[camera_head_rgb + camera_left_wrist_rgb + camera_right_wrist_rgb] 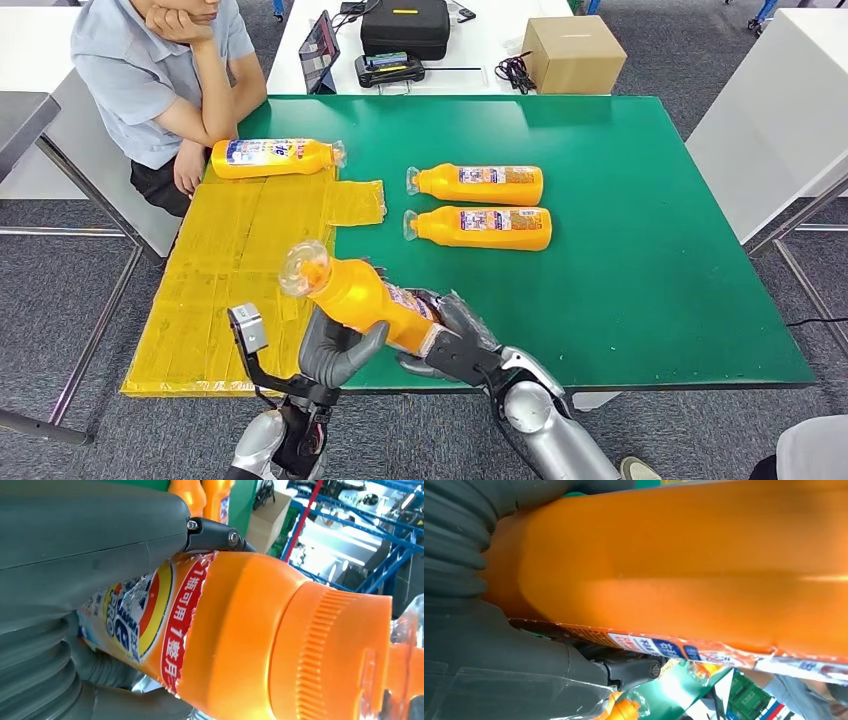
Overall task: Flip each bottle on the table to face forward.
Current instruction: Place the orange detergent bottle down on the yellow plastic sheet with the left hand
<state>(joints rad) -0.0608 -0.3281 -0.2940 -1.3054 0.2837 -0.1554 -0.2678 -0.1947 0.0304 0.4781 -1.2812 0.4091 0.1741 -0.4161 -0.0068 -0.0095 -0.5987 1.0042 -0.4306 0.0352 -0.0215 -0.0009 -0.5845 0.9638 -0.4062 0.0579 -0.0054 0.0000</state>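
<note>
Bottle label: "1瓶可用1整月"

A lab or test room: grey carpet floor, white tables carrying a black equipment case, tablet and cardboard box, blue metal racking behind the green worktop.

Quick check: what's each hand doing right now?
Left hand: holding the orange bottle near its neck.
Right hand: holding the same bottle at its base.
</note>
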